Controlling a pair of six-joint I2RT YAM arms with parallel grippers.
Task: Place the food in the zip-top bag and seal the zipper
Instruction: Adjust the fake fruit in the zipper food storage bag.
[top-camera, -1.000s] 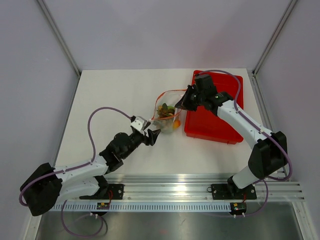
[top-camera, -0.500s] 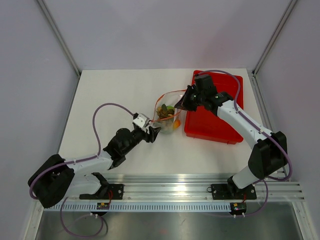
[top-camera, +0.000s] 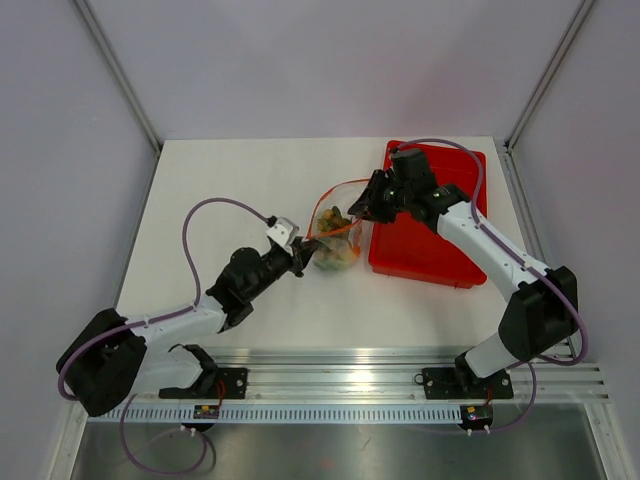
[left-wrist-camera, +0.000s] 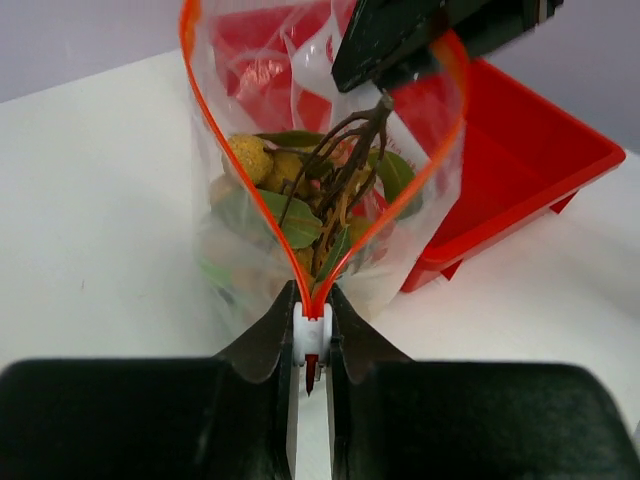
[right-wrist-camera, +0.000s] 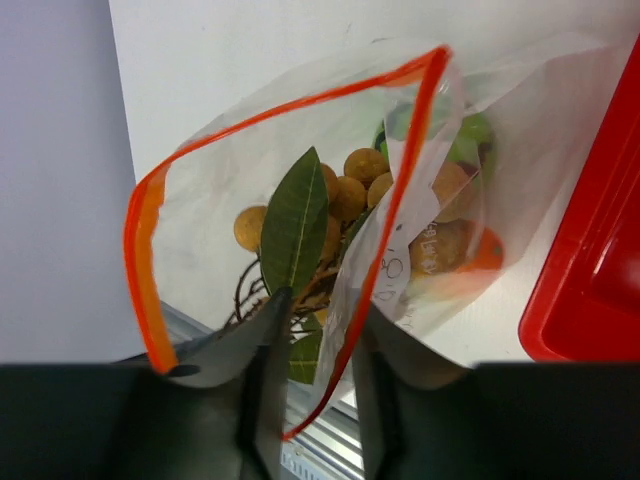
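Top external view: the zip-top bag (top-camera: 335, 238) sits on the white table (top-camera: 230, 190) just left of the red tray (top-camera: 440, 250). It is stretched between the left gripper (top-camera: 299, 256) at its near-left corner and the right gripper (top-camera: 366, 210) at its far-right edge.
Left gripper: its fingers (left-wrist-camera: 262, 348) are pressed together on the white end piece (left-wrist-camera: 311, 336) of the zipper (right-wrist-camera: 140, 260). This is the near corner of the bag's mouth, where the two orange-red sides meet.
Right gripper: its fingers (right-wrist-camera: 262, 345) stand a little apart. One side of the orange-red strip and the clear film run down between them. The left finger is on the inside of the mouth and the right finger is outside the bag. Whether either finger presses the film cannot be told.
Zipper: unsealed. The strip spreads into a wide loop from the left gripper's corner, so the mouth gapes.
Food: all inside the bag.
- The bunch of tan-brown balls (right-wrist-camera: 352, 190), with its dark stems and a green leaf (right-wrist-camera: 296, 235), lies nearest the mouth.
- The orange of the mango shape (right-wrist-camera: 486, 250) shows through the film lower down.
- The round green fruit (right-wrist-camera: 470, 128) is behind the balls.
Red tray: its near-left rim lies just beside the bag.
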